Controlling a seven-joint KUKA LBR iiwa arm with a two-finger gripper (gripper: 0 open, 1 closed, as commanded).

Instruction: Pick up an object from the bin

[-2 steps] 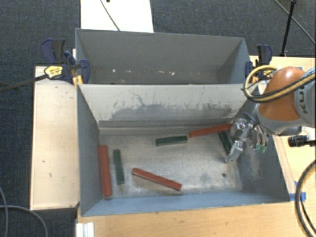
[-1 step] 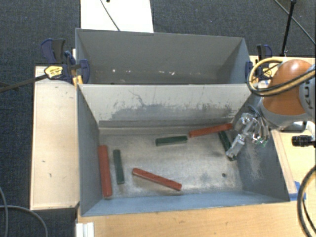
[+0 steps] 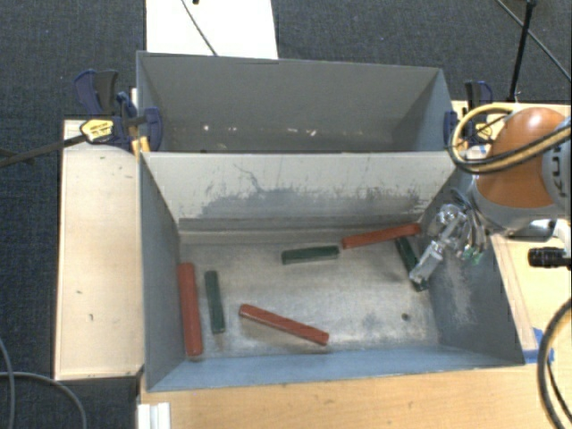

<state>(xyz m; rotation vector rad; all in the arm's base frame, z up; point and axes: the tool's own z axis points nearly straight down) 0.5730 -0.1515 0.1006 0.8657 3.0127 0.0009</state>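
My gripper (image 3: pixel 422 273) is low at the bin's right side, close to the right wall. Right beside it, on its left, a short dark green stick (image 3: pixel 406 253) lies on the floor, partly hidden by the gripper. A red stick (image 3: pixel 380 236) lies along the back wall just left of that, and another dark green stick (image 3: pixel 310 255) rests a little further left. Nothing shows as held.
A red stick (image 3: pixel 283 324) lies slanted in the front middle. At the left wall a long red stick (image 3: pixel 189 309) and a dark green stick (image 3: pixel 214 300) lie side by side. The arm with its orange cover and cables hangs over the right rim.
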